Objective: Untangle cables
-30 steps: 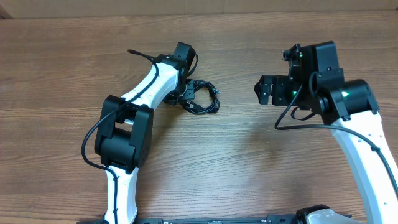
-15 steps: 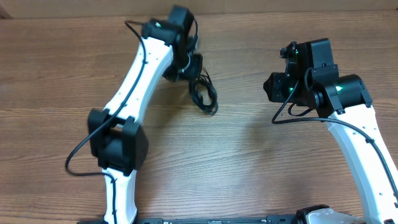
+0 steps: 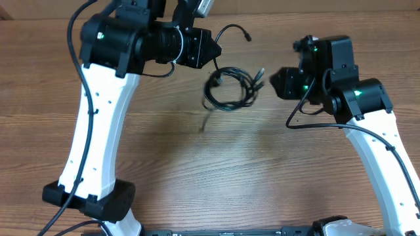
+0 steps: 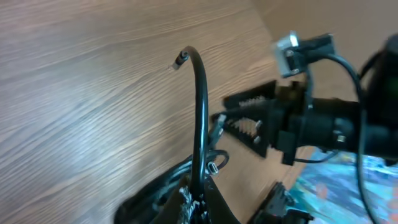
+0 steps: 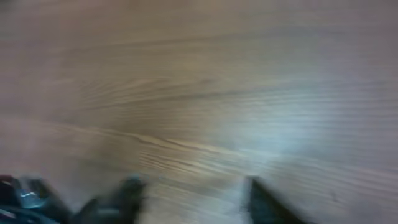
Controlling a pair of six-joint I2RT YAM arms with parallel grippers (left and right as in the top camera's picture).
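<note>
The left pincer (image 3: 213,52) is up high and pressed together on the tangle. The thin black flexible cables (image 3: 228,90) with small silver-grey plug ends dangle in a loose knot of loops just below and ahead of its tips. They look clear of the brown wood-grain table (image 3: 262,170), judging by the shadow (image 3: 207,121) on the boards underneath. One loose end (image 3: 245,33) arcs up and away from that pincer, plug at its tip.

Across from it, the right pincer (image 3: 275,84) points straight at the bundle, its toothed fingers (image 4: 249,98) spread with nothing between them. The nearest loops and plugs hang just off its tips, near but apart as far as the overhead view tells. Its own camera is smeared with blur and shows only wood between two dark finger shapes.

Now the risks. The loops overlap so closely that which strand belongs to which cable cannot be told. If the right pincer bites several strands at once, pulling would cinch the knot rather than open it. A bundle hanging free can also sway, so a closing bite might catch only air, or clip a plug, which could then snag inside a loop. The left pincer seems to pinch very little cord — a hard sideways tug could slip it free and drop the whole tangle
</note>
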